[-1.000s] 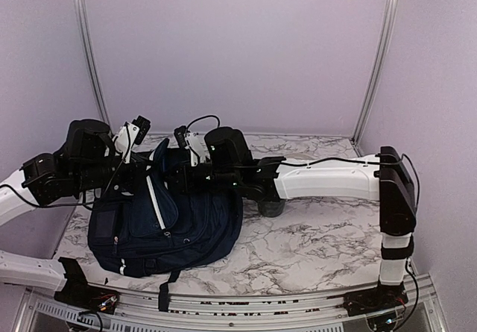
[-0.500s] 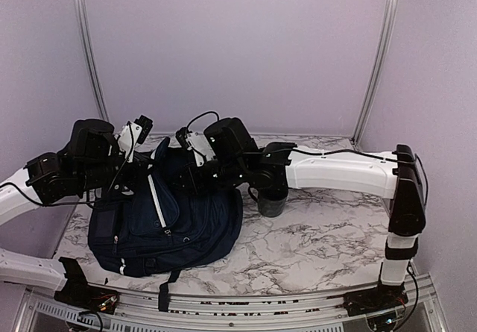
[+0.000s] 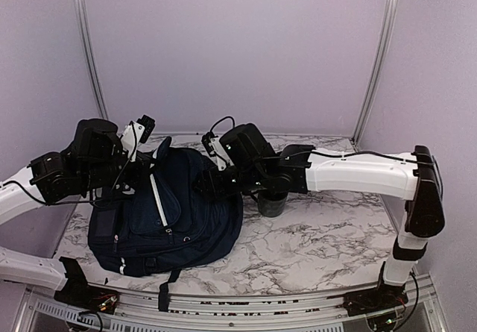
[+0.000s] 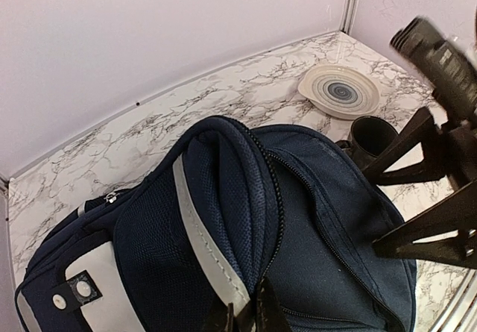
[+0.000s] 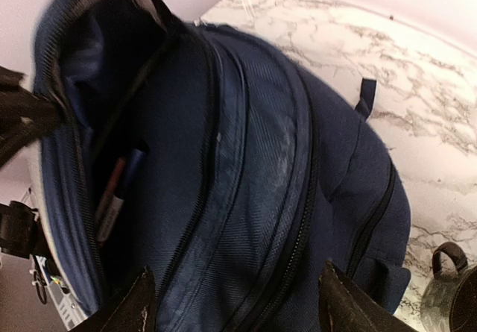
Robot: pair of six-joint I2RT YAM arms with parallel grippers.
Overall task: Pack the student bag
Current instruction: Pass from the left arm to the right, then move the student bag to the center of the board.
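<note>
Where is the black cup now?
In the top view, the black cup stands on the table, just right of the student bag, under the right arm.

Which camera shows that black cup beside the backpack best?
The left wrist view: the black cup shows its open mouth and side. From above, the right arm hides its top. The right wrist view catches only its handle and edge.

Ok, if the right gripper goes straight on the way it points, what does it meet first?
The navy-blue fabric backpack: the right gripper aims at its zipped panel, beside the open compartment. Depth is unclear, but nothing lies between.
</note>
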